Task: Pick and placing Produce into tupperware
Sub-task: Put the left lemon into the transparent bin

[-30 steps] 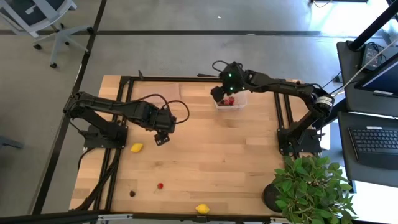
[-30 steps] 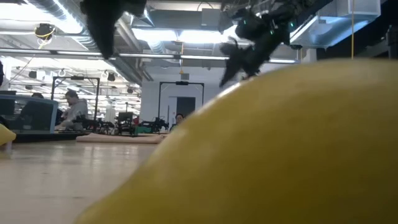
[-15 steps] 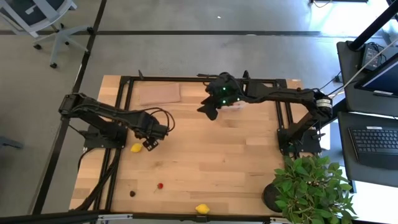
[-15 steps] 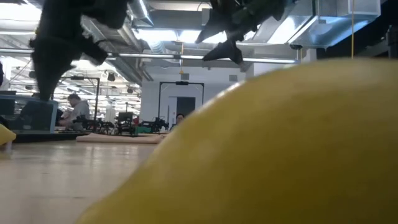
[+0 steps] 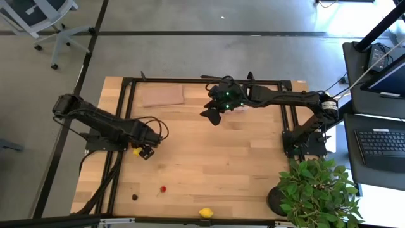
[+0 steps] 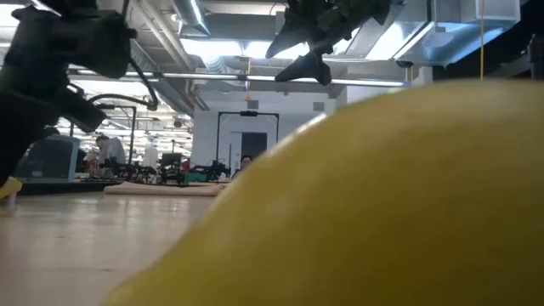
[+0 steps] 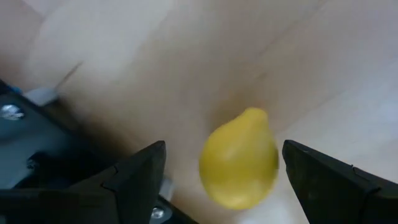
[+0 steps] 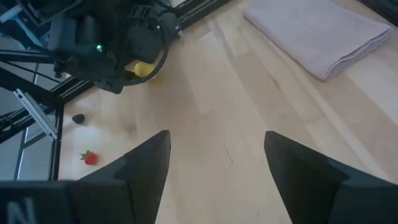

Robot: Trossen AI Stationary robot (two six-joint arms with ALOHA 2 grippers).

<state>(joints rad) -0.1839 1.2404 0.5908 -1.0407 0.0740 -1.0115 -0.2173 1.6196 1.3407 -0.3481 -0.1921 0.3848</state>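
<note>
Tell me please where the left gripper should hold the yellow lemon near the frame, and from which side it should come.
Grip the lemon across its rounded middle, coming straight down from above. It lies flat on the table, its pointed tip would probably slip, and the left gripper hangs open with one finger on each side.

No readable text, label or number anywhere, except a letter "N" on the right gripper.

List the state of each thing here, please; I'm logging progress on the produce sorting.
left gripper: open, fingers either side of a lemon, not closed on it.
lemon: lying on the table, not gripped.
right gripper: open, empty, raised over the table.
second lemon: lying at the table's near edge.
strawberry: loose on the table.
dark berry: loose on the table.
tupperware: mostly hidden by the right arm.
</note>
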